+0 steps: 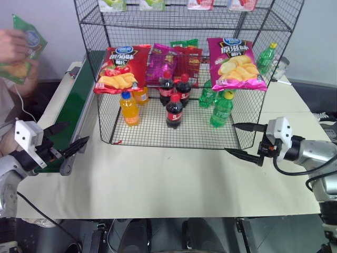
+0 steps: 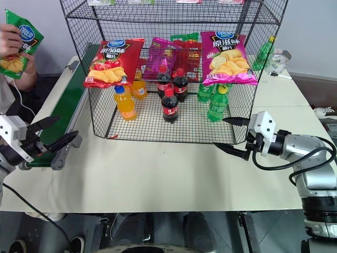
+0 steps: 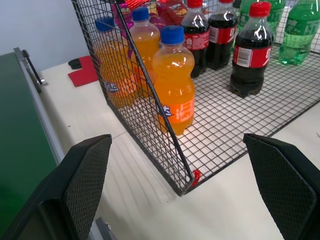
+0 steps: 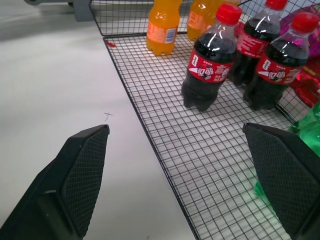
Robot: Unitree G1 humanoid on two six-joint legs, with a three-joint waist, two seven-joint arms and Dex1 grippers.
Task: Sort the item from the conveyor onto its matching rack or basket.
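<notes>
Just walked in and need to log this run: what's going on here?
A person's hand holds the green crisp bag to the left of the conveyor; it is not on the belt yet. The left gripper and right gripper hang open and empty in front of the rack.

Orange bottles (image 3: 172,80) inside wire rack (image 3: 150,120)

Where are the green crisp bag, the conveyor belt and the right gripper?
green crisp bag (image 2: 20,45), right eye view, front face, in a person's hand.
conveyor belt (image 2: 67,113), right eye view, green belt surface.
right gripper (image 2: 228,134), right eye view, midway between its open fingertips.
</notes>
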